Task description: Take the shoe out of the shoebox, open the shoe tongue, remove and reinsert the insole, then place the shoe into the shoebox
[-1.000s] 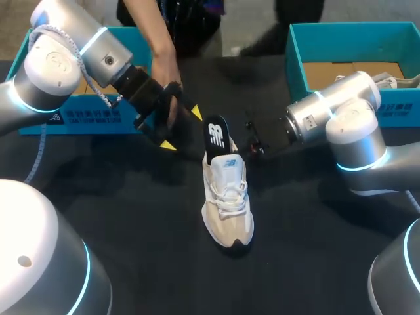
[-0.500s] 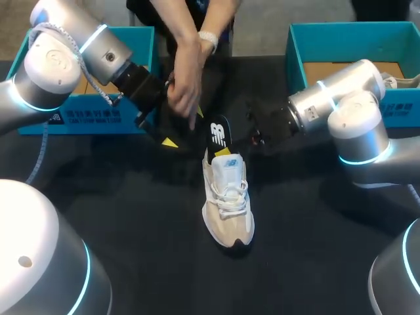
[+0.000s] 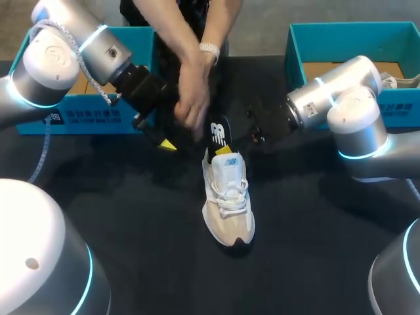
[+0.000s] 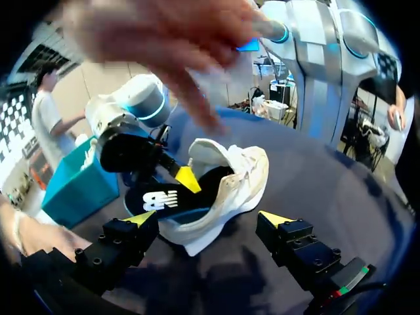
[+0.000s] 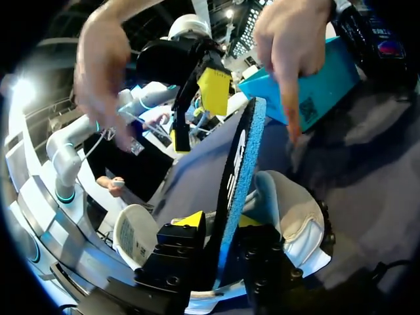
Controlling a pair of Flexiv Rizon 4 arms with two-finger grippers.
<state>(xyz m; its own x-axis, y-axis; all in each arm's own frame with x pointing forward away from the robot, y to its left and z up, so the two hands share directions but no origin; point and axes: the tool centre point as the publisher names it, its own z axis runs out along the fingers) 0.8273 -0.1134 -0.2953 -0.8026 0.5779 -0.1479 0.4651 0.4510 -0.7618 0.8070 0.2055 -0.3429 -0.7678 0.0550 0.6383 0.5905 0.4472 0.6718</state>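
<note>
Right pincer (image 3: 224,149) now closing on insole (image 3: 216,131), hand (image 3: 191,105) moved closer

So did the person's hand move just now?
Yes. The hand came away from the left shoebox and moved toward the shoe. It is now close beside the insole sticking up from the shoe.

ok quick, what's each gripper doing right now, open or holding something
Left gripper: open, holding nothing; the white mesh sneaker lies ahead of it.
Right gripper: closing on the black foam insole.
</note>
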